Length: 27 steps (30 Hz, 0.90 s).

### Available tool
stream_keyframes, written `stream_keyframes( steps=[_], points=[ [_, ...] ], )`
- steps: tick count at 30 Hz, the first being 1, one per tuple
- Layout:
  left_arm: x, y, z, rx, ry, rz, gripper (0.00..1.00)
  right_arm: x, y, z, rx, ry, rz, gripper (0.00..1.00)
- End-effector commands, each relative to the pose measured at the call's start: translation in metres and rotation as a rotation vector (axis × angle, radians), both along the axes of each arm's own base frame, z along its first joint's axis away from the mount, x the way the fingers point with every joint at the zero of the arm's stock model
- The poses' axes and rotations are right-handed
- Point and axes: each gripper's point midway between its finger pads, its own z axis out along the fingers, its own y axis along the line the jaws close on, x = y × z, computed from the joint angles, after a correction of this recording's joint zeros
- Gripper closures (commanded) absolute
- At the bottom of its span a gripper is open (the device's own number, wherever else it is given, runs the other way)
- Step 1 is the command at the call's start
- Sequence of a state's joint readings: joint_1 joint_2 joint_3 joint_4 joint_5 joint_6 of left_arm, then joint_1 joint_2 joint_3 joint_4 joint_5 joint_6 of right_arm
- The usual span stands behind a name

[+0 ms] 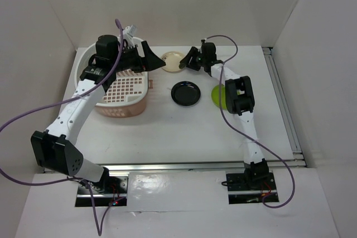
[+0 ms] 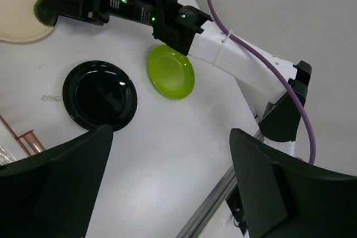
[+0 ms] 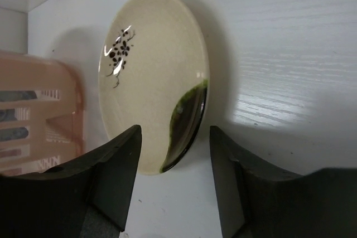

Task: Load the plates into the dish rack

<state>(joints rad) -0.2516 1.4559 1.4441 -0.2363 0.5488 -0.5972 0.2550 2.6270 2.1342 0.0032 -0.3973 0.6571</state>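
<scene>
The cream plate (image 3: 150, 71), marked with a dark green streak, lies flat on the counter (image 1: 184, 132) at the far middle, just right of the dish rack (image 1: 125, 90). Its edge is straddled by the right claw (image 1: 188, 61), whose jaws are parted on either side; whether the plate is touched cannot be told. The left claw (image 2: 172, 136) is held wide open and empty over the rack's far right corner, close to the cream plate. The black plate (image 1: 186, 93) is set nearer, right of the rack. The lime green plate (image 1: 216, 97) is seen just to its right, partly covered by the right arm.
</scene>
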Motion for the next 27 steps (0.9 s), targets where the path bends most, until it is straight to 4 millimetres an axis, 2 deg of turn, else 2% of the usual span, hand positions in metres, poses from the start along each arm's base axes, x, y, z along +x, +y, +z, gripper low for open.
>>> stream_keyframes(
  steps=[1, 5, 7, 10, 13, 17, 18, 19, 20, 22, 23, 27],
  points=[
    [-0.007, 0.005, 0.028, 0.003, -0.092, 0.006, 0.01, -0.008, -0.009, -0.051, -0.072, 0.122, -0.083, 0.42],
    [-0.006, 0.006, 0.028, 0.005, -0.093, 0.015, 0.01, -0.009, -0.016, -0.06, -0.089, 0.158, -0.131, 0.49],
    [-0.007, 0.008, 0.031, 0.006, -0.102, 0.024, 0.01, -0.01, -0.017, -0.061, -0.084, 0.177, -0.154, 0.56],
    [-0.008, 0.008, 0.029, 0.008, -0.093, 0.024, 0.01, -0.015, -0.018, -0.072, -0.077, 0.217, -0.167, 0.62],
    [-0.008, 0.008, 0.029, 0.008, -0.093, 0.024, 0.01, -0.018, -0.016, -0.074, -0.04, 0.254, -0.187, 0.67],
    [-0.006, 0.01, 0.021, 0.021, -0.083, 0.03, 0.01, -0.016, -0.011, -0.074, -0.006, 0.252, -0.181, 0.67],
    [-0.009, 0.01, 0.024, 0.019, -0.091, 0.031, 0.01, -0.012, -0.01, -0.068, -0.001, 0.238, -0.18, 0.67],
    [-0.009, 0.01, 0.024, 0.019, -0.091, 0.031, 0.01, -0.012, -0.01, -0.071, -0.003, 0.244, -0.18, 0.67],
    [-0.009, 0.01, 0.024, 0.019, -0.091, 0.031, 0.01, -0.011, -0.01, -0.073, -0.003, 0.245, -0.18, 0.73],
    [-0.007, 0.011, 0.024, 0.022, -0.092, 0.039, 0.01, -0.009, -0.009, -0.067, 0.007, 0.242, -0.185, 0.73],
    [-0.007, 0.011, 0.02, 0.03, -0.09, 0.037, 0.01, -0.01, -0.009, -0.073, 0.004, 0.25, -0.186, 0.73],
    [-0.007, 0.011, 0.02, 0.03, -0.09, 0.037, 0.01, -0.012, -0.009, -0.076, 0.013, 0.268, -0.196, 0.8]
  ],
)
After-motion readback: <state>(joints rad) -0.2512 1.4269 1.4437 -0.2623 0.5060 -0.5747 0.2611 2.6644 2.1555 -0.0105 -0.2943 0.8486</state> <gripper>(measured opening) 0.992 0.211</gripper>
